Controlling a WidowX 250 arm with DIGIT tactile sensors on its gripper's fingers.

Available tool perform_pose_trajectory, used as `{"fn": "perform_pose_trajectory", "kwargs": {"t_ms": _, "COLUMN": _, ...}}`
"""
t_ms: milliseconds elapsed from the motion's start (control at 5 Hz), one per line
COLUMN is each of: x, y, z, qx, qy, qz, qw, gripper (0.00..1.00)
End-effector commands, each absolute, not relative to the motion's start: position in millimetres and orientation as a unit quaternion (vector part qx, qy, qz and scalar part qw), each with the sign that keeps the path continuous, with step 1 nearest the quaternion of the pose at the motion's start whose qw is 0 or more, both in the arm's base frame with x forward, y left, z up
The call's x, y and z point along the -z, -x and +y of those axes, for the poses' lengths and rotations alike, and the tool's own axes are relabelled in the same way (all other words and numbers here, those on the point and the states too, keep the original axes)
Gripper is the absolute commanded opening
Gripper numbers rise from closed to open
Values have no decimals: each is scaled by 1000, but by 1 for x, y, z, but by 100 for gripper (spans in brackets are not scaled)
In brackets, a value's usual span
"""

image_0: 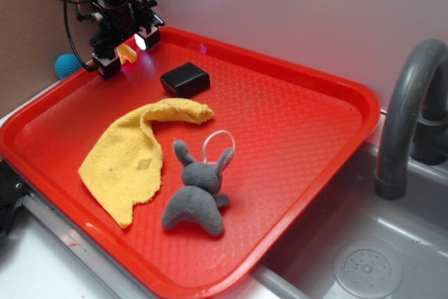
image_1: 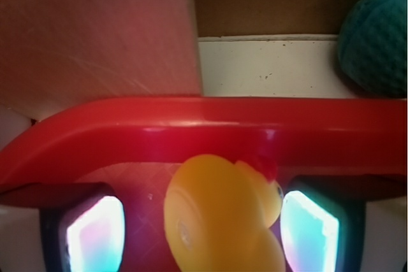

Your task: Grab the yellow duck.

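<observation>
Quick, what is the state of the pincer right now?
Pincer: closed on the yellow duck, at the far left corner of the red tray.

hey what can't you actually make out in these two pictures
- Duck: exterior view, mostly hidden between the gripper fingers; only an orange sliver shows.
- Duck's underside: wrist view, cut off by the bottom edge, and blurred.
- Pad contact with the duck: unclear in both views.
- Teal ball: cut off by the wrist view's right edge; in the exterior view, partly behind the arm.
</observation>
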State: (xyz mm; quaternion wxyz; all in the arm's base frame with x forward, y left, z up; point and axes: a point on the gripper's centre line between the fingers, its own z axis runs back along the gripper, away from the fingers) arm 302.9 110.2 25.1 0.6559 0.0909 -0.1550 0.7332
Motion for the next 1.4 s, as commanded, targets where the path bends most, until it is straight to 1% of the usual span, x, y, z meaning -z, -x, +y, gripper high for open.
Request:
{"fn": "perform_pose_trajectory", "kwargs": {"t_ms": 0, "x": -87, "y": -319, "z": 77, "qx": -635, "qy": -25, "qz": -192, "qw": 748, "gripper": 0}}
{"fn": "perform_pose_trajectory", "kwargs": {"t_ms": 200, "x": -128, "y": -327, "z": 38, "qx": -540, "qy": 9, "qz": -179, "qw": 822, "gripper": 0}}
{"fn": "perform_pose_trajectory", "kwargs": {"t_ms": 400, "x": -162, "y": -320, "z": -8, "qx": -435, "qy": 39, "qz": -171, "qw": 883, "gripper": 0}}
{"fn": "perform_pose_trajectory", "kwargs": {"t_ms": 600, "x": -187, "y": -297, "z": -31, "qx": -327, "qy": 108, "qz": -164, "qw": 924, "gripper": 0}}
{"fn": "perform_pose_trajectory", "kwargs": {"t_ms": 800, "x": -209, "y": -267, "z": -34, "qx": -210, "qy": 157, "qz": -165, "qw": 951, "gripper": 0}}
{"fn": "perform_pose_trajectory", "kwargs": {"t_ms": 1000, "x": -223, "y": -254, "z": -26, "qx": -90, "qy": 188, "qz": -151, "qw": 966, "gripper": 0}}
{"fn": "perform_pose_trajectory", "kwargs": {"t_ms": 1200, "x": -214, "y": -256, "z": -21, "qx": -67, "qy": 179, "qz": -120, "qw": 974, "gripper": 0}}
